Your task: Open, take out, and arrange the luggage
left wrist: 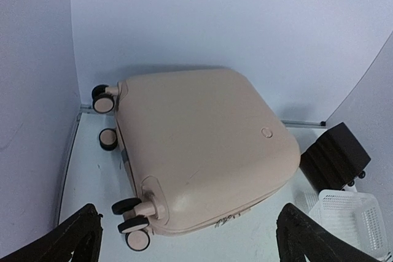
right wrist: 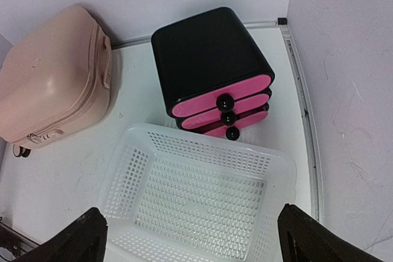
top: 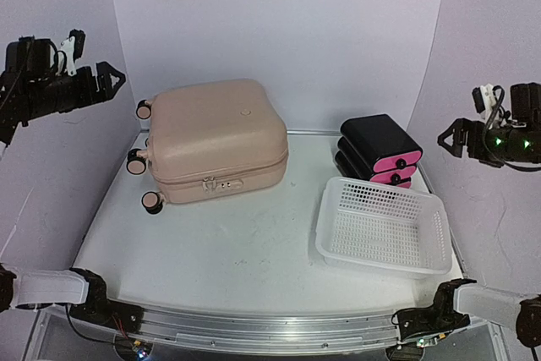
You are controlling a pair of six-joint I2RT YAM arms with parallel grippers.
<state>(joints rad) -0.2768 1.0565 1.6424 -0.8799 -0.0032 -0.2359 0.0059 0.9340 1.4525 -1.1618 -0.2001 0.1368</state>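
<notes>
Closed pale pink luggage (top: 215,137) lies flat at the back left of a white tabletop (top: 228,251), its wheels (top: 135,161) pointing left and its zip facing front, inside a booth of plain pale lilac walls (top: 279,31). At the right stand a black-and-pink drawer box (top: 380,150) and, just in front of it, a white perforated basket (top: 385,226). The left end effector (top: 110,82) and right end effector (top: 450,139) hang high at either side, jaws spread wide, holding nothing
</notes>
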